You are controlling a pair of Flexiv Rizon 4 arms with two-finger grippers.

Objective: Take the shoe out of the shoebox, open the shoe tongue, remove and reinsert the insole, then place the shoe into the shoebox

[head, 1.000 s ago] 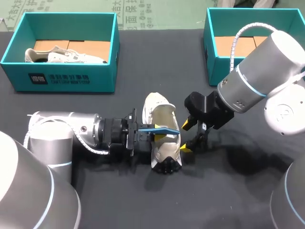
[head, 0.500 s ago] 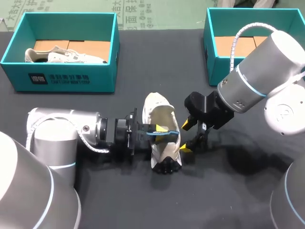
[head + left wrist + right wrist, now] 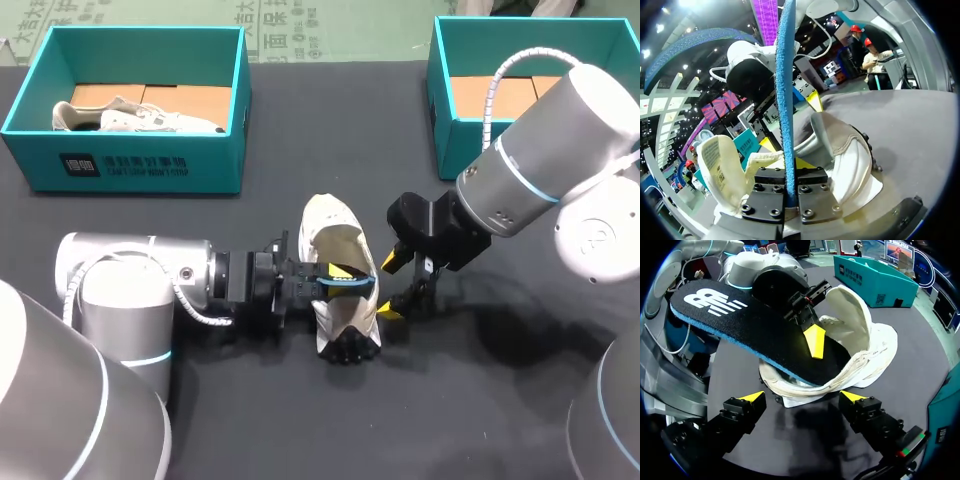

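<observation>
A white shoe (image 3: 340, 300) lies on the dark table between my two grippers, its tongue folded back. My left gripper (image 3: 335, 274) is shut on a black insole with a blue edge (image 3: 350, 282), holding it over the shoe's opening with the front end inside. In the left wrist view the insole (image 3: 786, 95) stands edge-on between the shut fingers of my left gripper (image 3: 791, 167), with the shoe (image 3: 850, 160) just beyond. My right gripper (image 3: 398, 286) stands open beside the shoe's right side. In the right wrist view my right gripper (image 3: 802, 397) faces the insole (image 3: 755, 332) and the shoe (image 3: 865, 340).
A teal shoebox (image 3: 140, 165) at the back left holds a second white shoe (image 3: 130, 115). Another teal shoebox (image 3: 445, 110) stands at the back right, partly behind my right arm; it also shows at the right edge of the right wrist view. The dark table (image 3: 480, 400) runs on toward the front.
My left wrist has turned and shifted slightly right, tipping the insole slightly and lowering it over the shoe's opening. The right arm has not moved.
</observation>
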